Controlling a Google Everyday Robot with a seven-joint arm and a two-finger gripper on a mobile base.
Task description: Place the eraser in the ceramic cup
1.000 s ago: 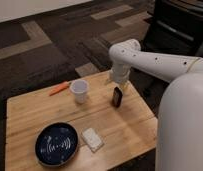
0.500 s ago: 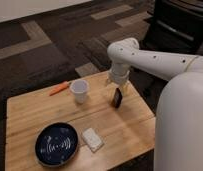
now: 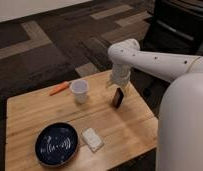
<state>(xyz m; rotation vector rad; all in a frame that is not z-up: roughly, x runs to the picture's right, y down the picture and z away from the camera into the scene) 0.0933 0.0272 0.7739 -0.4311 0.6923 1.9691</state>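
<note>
As fingers [image 3: 116, 86] hover over eraser [image 3: 117, 98] on table [image 3: 40, 112], cup [image 3: 80, 92] nearby

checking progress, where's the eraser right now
In the camera view, the eraser is at the wooden table's far right part, tilted, just below the gripper and right of the ceramic cup.

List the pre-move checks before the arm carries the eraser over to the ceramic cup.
1. Eraser at gripper: ok. The eraser stands on end directly under the gripper.
2. Grasp secure: no.
3. Eraser lifted off the table: no.
4. Ceramic cup upright, mouth up: ok. It stands apart from the eraser, to its left in the camera view.
5. Path to the cup: ok. Only bare wood lies between them. The orange marker lies beyond the cup, and the blue bowl and white block sit near the front edge.
</note>
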